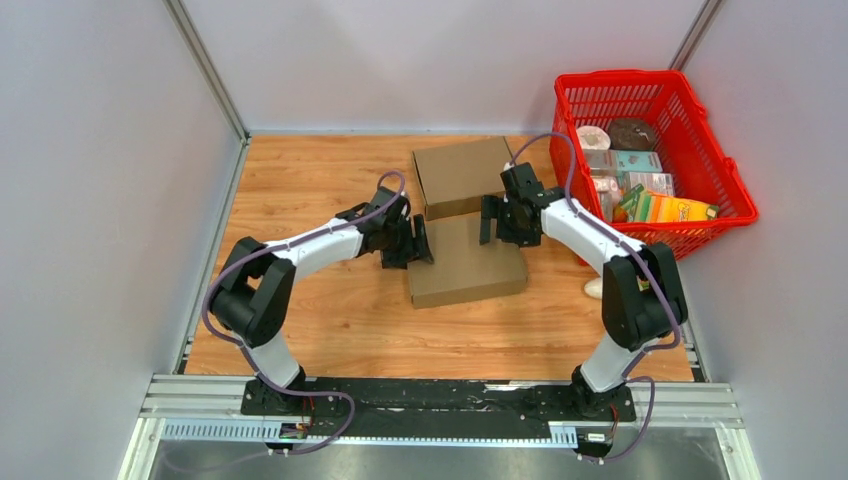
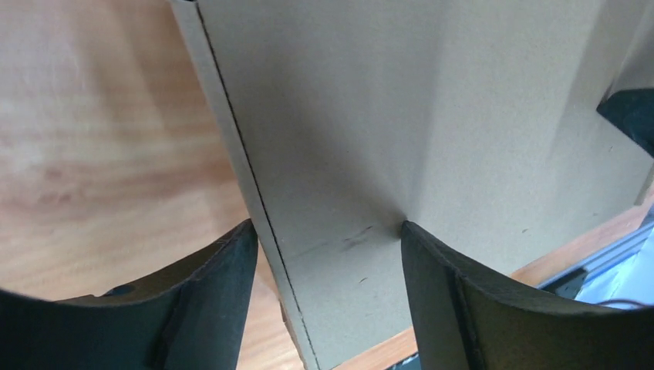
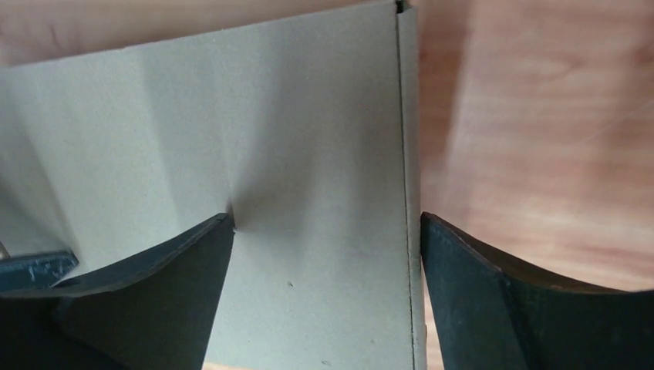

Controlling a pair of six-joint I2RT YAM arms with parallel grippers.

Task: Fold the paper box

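No readable text anywhere, honestly. The packages (image 1: pixel 640 183) in the red basket (image 1: pixel 712 150) have printing on them, but it's too small to make out, and the cardboard box (image 1: pixel 465 265) is plain brown.

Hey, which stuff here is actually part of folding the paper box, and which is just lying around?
For the job: cardboard box; left gripper and right gripper, both open, each astride a box edge.

Lying about: red basket; packaged goods inside it.
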